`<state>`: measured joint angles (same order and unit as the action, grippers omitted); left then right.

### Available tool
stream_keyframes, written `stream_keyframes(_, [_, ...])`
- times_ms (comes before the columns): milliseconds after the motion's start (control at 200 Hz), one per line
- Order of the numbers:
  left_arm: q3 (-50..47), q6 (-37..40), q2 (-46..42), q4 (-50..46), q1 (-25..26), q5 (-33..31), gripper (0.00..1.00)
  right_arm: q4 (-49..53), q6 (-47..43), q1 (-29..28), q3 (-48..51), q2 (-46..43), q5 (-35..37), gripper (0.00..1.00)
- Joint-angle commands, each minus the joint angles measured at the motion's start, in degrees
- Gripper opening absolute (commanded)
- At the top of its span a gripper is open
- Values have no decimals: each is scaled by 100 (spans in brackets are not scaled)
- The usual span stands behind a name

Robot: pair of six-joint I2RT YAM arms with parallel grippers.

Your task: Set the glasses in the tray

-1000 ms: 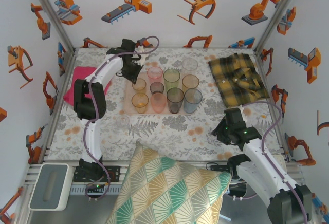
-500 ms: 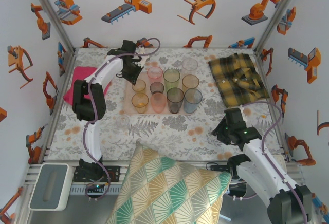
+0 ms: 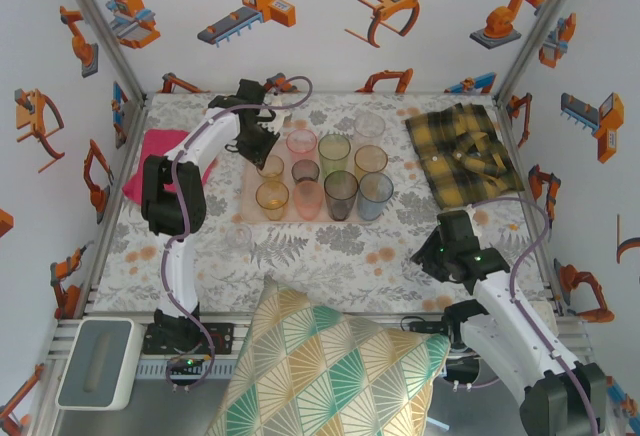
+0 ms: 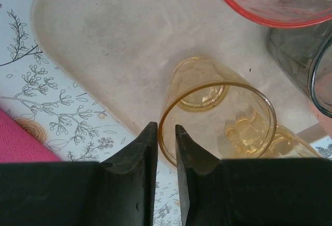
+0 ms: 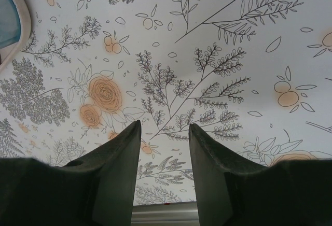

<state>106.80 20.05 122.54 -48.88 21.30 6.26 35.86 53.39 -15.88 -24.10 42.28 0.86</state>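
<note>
Release looks in hand: left claw (image 4: 166,127), slightly parted, straddles the rim of the amber glass (image 4: 215,112) standing in the tray (image 4: 104,39), lower centre. Next, lift straight up, no tipping. Right claw (image 5: 165,125) gapes empty.

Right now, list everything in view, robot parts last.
glasses: about eleven; pink, amber, green, blue, grey, clear; most on the tray, one clear on the tablecloth nearer the arms.
tray: one, pale pink-beige, table centre.
magenta cloth: one, table's left.
plaid cloth: one, yellow-black, table's right.
cushion: one, teal-yellow, near edge.
box: one, pale grey, near-left corner.
left gripper: black, jaws slightly apart astride an amber glass's rim.
right gripper: black, open, above bare tablecloth.
</note>
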Motion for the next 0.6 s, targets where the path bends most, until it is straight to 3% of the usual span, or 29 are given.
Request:
stream_keyframes(0, [73, -9, -64, -200, 11, 138, 29, 204, 4, 32, -165, -98, 28, 42])
stream_keyframes(486, [245, -72, -889, -297, -103, -22, 73, 267, 3, 30, -191, -142, 81, 42])
stream_keyframes(596, [260, -83, -1289, -398, -184, -6, 77, 264, 3, 33, -209, -127, 98, 42])
